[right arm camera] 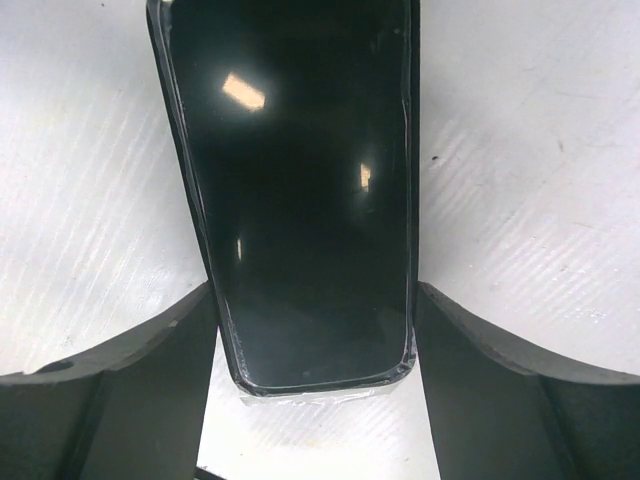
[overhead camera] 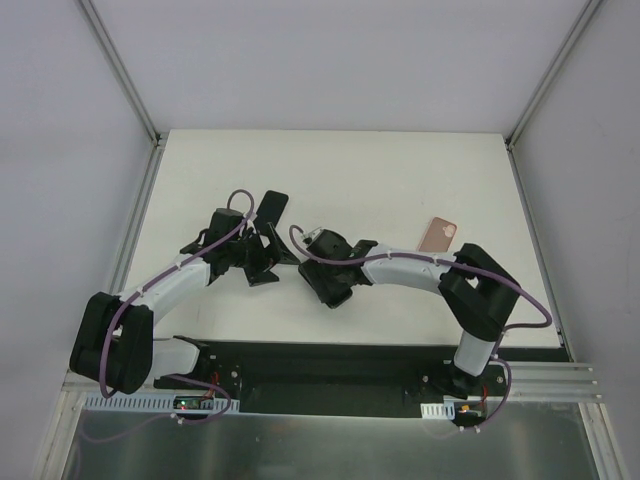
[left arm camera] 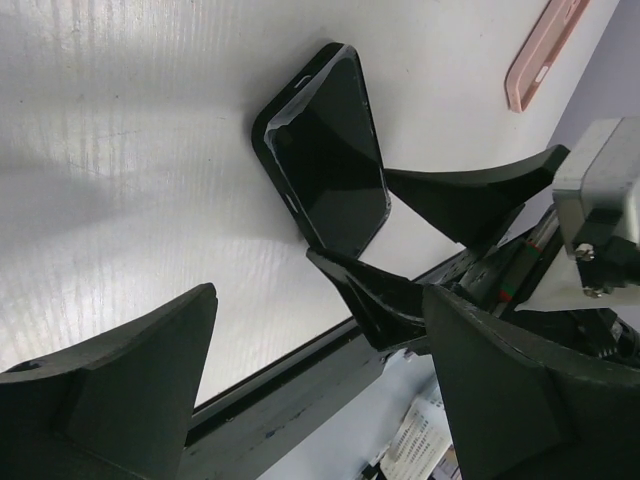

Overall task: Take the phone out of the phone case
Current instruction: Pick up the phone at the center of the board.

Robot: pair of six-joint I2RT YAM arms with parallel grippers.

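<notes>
A black phone in a dark case (overhead camera: 272,210) lies flat on the white table, just left of centre. In the right wrist view the phone (right arm camera: 300,180) fills the gap between my fingers. My right gripper (right arm camera: 312,300) is shut on its near end, with one finger (right arm camera: 150,370) against each long side. The left wrist view shows the phone (left arm camera: 330,160) with the right gripper's fingers (left arm camera: 460,200) at its lower end. My left gripper (left arm camera: 320,400) is open and empty, just short of the phone. From above, the left gripper (overhead camera: 262,268) (overhead camera: 283,242) is beside the right gripper.
A pink phone case (overhead camera: 438,236) lies by itself on the table to the right, and also shows in the left wrist view (left arm camera: 545,55). The table's dark front edge (overhead camera: 330,352) runs just behind both grippers. Grey walls enclose the table on three sides.
</notes>
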